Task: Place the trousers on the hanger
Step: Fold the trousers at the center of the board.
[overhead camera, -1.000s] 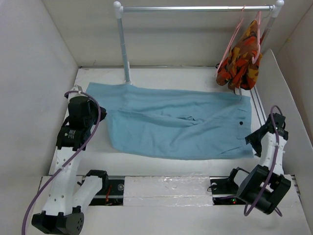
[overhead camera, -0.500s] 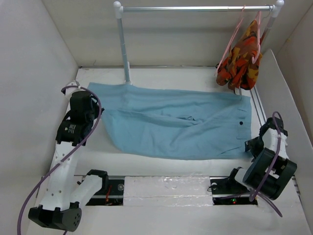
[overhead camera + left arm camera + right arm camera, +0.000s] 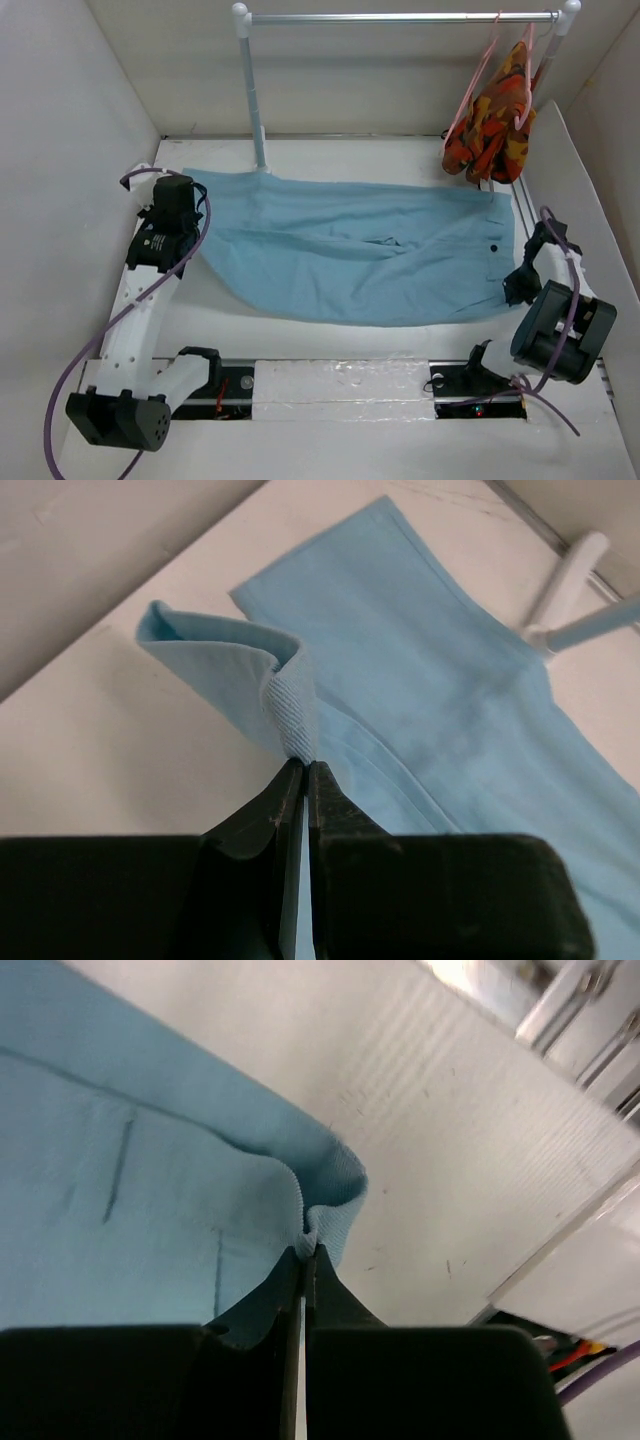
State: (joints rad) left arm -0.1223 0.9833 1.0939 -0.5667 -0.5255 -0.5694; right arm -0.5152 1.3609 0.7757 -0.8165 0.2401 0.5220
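1. Trousers: light blue, spread flat across the middle of the table in the overhead view. The leg ends lie at the left and the waistband with a dark button at the right. The lower edge sags in a shallow curve between the two arms.
2. Left gripper: at the left of the overhead frame, on the lower left corner of the cloth. In the left wrist view its fingers are pressed together on a hem fold of the trousers. The fold is raised off the table and curls over above the tips.
3. Right gripper: at the right of the overhead frame, at the lower right corner of the waistband. In the right wrist view the jaws are clamped on a small puckered ridge of the trousers at the cloth's edge, with bare white table to the right of it.
4. Hanger: thin, pale pink, hanging from the rail at the upper right of the frame. It is well apart from both grippers and touches no part of the trousers.
5. Patterned garment: orange, red and yellow, on a second pink hanger just right of the first. It hangs above the trousers' upper right corner.
6. Post: upright support of the rail, standing at the trousers' upper edge, near the left gripper
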